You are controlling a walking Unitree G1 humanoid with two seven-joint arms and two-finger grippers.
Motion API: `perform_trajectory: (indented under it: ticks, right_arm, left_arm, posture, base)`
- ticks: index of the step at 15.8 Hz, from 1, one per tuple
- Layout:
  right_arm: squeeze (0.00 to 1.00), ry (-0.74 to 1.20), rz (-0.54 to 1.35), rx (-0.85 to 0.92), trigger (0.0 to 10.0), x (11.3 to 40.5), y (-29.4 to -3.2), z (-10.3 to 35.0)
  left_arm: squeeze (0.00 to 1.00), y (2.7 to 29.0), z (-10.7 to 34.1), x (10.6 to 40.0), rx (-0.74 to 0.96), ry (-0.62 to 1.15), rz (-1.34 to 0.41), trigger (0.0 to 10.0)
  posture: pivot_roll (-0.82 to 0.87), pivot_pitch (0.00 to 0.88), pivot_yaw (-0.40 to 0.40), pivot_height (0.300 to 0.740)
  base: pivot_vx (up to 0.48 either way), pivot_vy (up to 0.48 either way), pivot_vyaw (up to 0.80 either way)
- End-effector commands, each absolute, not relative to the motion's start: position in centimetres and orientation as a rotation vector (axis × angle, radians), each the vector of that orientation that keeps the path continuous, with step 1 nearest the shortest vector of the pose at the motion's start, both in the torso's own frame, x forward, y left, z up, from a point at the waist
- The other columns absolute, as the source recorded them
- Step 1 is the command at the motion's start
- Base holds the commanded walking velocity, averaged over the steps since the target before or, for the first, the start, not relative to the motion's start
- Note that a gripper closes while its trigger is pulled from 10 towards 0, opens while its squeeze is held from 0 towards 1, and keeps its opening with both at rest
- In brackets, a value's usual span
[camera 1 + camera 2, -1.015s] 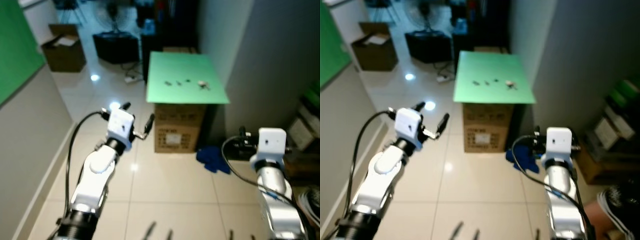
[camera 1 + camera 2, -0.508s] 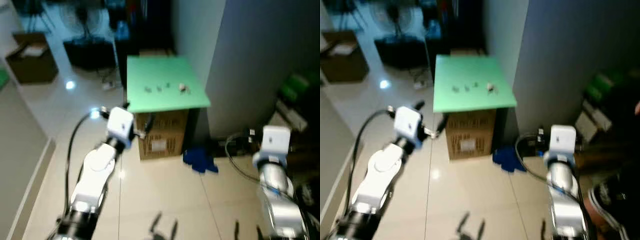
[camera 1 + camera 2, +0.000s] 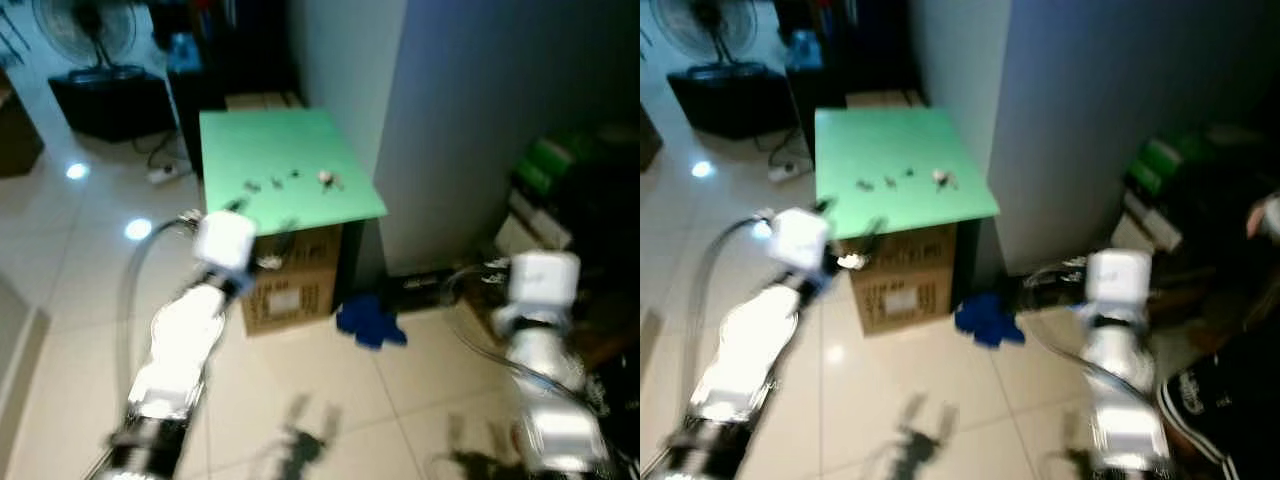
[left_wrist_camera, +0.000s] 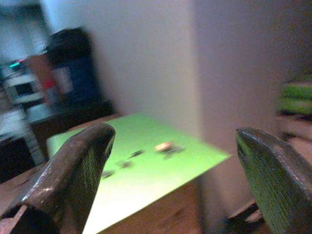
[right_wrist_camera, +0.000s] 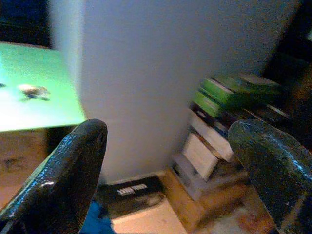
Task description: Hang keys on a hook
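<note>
Two grippers are raised ahead of the robot with nothing between their fingers: the left gripper and the right gripper each show their two black fingers spread wide apart in the wrist views. The keys lie on a green counter set on a cardboard box, near its right edge beside a grey wall; several smaller dark items lie in a row to their left. Motion blur hides the keys' orientation and long axis, which cannot be told. No hook can be made out. The step in hand appears to be the approach to the counter. To do it well, the robot should probably stop squarely before the box, let the view settle, then bring one gripper down over the keys with its fingers straddling them. A blue cloth lies on the tiled floor beside the box and is worth stepping clear of.
</note>
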State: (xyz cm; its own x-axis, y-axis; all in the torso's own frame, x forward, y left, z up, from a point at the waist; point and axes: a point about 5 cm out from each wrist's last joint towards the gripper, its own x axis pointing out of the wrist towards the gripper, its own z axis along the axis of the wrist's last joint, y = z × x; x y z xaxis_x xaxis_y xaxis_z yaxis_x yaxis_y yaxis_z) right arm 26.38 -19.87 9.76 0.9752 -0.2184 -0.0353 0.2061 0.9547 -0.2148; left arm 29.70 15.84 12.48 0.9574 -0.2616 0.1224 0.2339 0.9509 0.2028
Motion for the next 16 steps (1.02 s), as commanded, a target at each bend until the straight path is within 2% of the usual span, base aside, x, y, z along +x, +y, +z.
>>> perform_trajectory:
  ticks: [1,4,7,16]
  right_arm:
    - [0.00,0.054,-0.241,-0.246,10.0,26.1,-20.9,10.0]
    - [0.00,0.083,-0.180,-0.300,10.0,26.0,-20.5,9.0]
    - [0.00,0.098,-0.188,-0.300,10.0,25.8,-21.1,8.5]
    - [0.00,0.105,-0.209,-0.289,10.0,25.7,-21.3,8.1]
  left_arm:
    - [0.00,15.4,12.5,29.9,0.179,-0.152,-0.247,10.0]
    - [0.00,16.1,12.1,29.9,0.178,-0.137,-0.200,10.0]
    - [0.00,16.3,12.0,29.7,0.172,-0.141,-0.182,10.0]
    - [0.00,15.8,11.8,29.4,0.187,-0.139,-0.217,10.0]
  posture:
    - [-0.11,0.000,-0.010,0.740]
    - [-0.11,0.000,-0.012,0.740]
    - [-0.10,0.000,-0.018,0.740]
    - [-0.10,0.000,-0.016,0.740]
  base:
    - [0.341,0.000,0.00]
    - [0.340,0.000,0.00]
    - [0.344,0.000,0.80]
    - [0.347,0.000,0.00]
